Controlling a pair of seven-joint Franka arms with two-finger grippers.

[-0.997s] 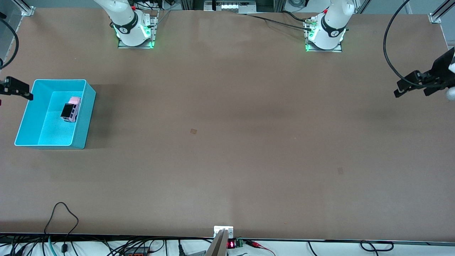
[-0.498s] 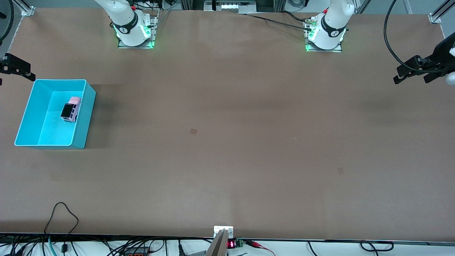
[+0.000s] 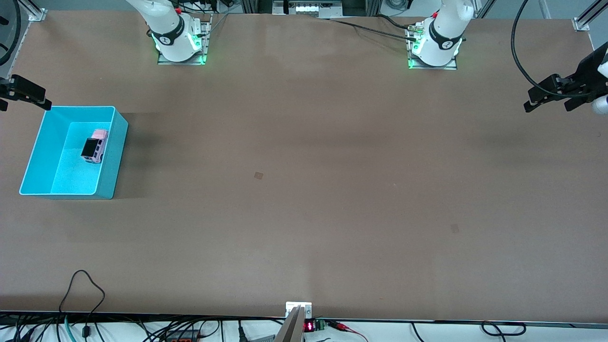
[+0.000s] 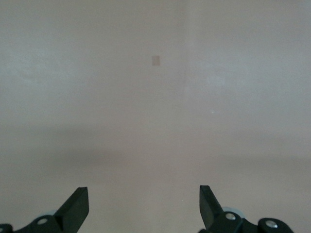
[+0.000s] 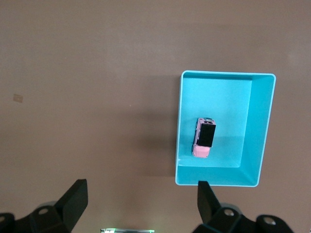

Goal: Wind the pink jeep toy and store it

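The right gripper (image 5: 141, 204) hangs in the air at the right arm's end of the table, its two black fingers (image 5: 75, 196) spread wide with nothing between them. In the front view it shows only as a dark bracket (image 3: 26, 91) at the view's edge, at about nine o'clock, over the table just off the corner of the turquoise bin (image 3: 110, 156) that lies farthest from the front camera. In the right wrist view the bin (image 5: 260, 131) lies past the fingertips at about one o'clock, well apart from them, and the pink jeep toy (image 5: 204, 137) sits inside it.

The jeep (image 3: 95, 146) rests on its wheels on the bin's floor, black roof panel up, in the half of the bin farther from the front camera and close beside the wall that faces the table's middle. It touches no gripper.

The left gripper (image 4: 144, 204) waits in the air at the left arm's end of the table, at about three o'clock in the front view (image 3: 553, 92), well apart from bin and toy. Its fingers (image 4: 77, 206) also stand fully spread and hold nothing. Under it lies bare brown tabletop (image 4: 155, 121) with a small pale square mark (image 4: 156, 60).

The table (image 3: 304, 190) carries another small square mark (image 3: 258, 175) near its middle.
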